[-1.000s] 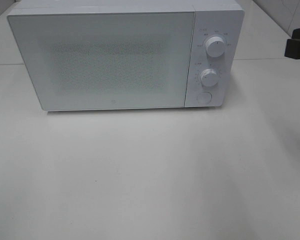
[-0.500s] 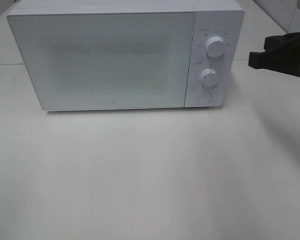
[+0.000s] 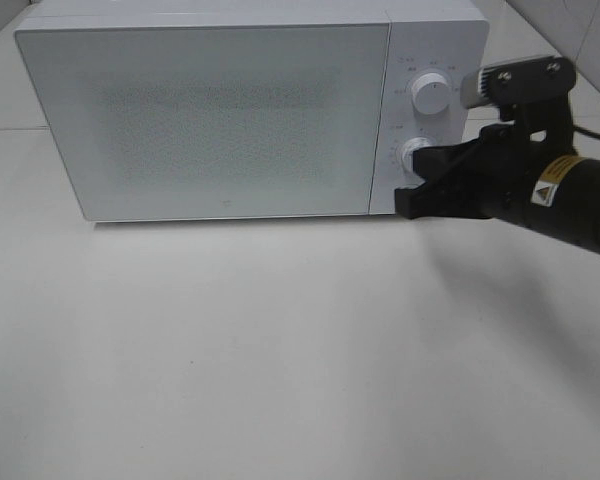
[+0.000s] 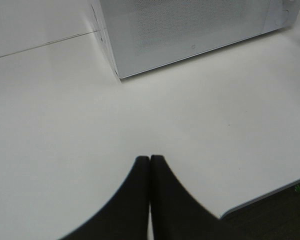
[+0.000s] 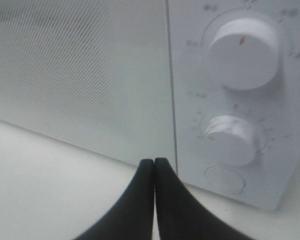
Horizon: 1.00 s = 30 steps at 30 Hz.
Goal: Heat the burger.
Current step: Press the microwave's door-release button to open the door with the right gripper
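The burger is out of view in every frame. A white microwave (image 3: pixel 230 110) stands at the back of the table with its door closed. My right gripper (image 3: pixel 405 203) is shut and empty, with its tips in front of the lower corner of the control panel. In the right wrist view the shut fingertips (image 5: pixel 154 161) sit just below the seam between the door and the panel, close to the round button (image 5: pixel 225 179). My left gripper (image 4: pixel 150 158) is shut on nothing above the bare tabletop, well away from the microwave (image 4: pixel 190 25).
Two white knobs, an upper knob (image 3: pixel 430 95) and a lower knob (image 3: pixel 415 155), sit on the panel above my right gripper. The white table (image 3: pixel 280 340) stretches in front of the microwave. Its edge (image 4: pixel 270 197) shows in the left wrist view.
My right arm has swept in from the right edge of the exterior view to the front of the microwave's control panel. The microwave has not moved.
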### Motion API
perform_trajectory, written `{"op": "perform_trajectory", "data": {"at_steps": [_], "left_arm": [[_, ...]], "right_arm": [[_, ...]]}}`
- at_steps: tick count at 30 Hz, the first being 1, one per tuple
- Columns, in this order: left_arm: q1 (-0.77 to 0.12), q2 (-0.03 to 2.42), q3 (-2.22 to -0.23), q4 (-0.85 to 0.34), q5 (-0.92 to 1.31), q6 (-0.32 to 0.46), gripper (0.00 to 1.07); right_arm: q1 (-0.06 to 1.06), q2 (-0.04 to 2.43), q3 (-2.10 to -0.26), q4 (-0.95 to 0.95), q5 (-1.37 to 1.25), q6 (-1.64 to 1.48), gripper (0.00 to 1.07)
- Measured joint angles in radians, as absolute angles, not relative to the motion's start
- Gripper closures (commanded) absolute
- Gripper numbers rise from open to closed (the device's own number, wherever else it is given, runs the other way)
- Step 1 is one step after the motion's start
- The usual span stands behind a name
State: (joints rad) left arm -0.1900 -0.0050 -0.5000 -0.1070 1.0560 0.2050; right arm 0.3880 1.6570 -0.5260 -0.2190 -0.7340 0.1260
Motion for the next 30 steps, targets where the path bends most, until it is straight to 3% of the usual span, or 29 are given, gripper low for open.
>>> {"op": "perform_trajectory", "data": {"at_steps": [15, 30], "left_arm": [[-0.19, -0.005, -0.5, -0.107, 1.056, 0.205, 1.06], [-0.19, -0.005, -0.5, -0.107, 1.056, 0.205, 1.06]], "right_arm": [[0.42, 1.869, -0.529, 0.077, -0.856, 0.187, 1.07], [0.42, 2.002, -0.646, 0.132, -0.864, 0.752, 1.07]]}}
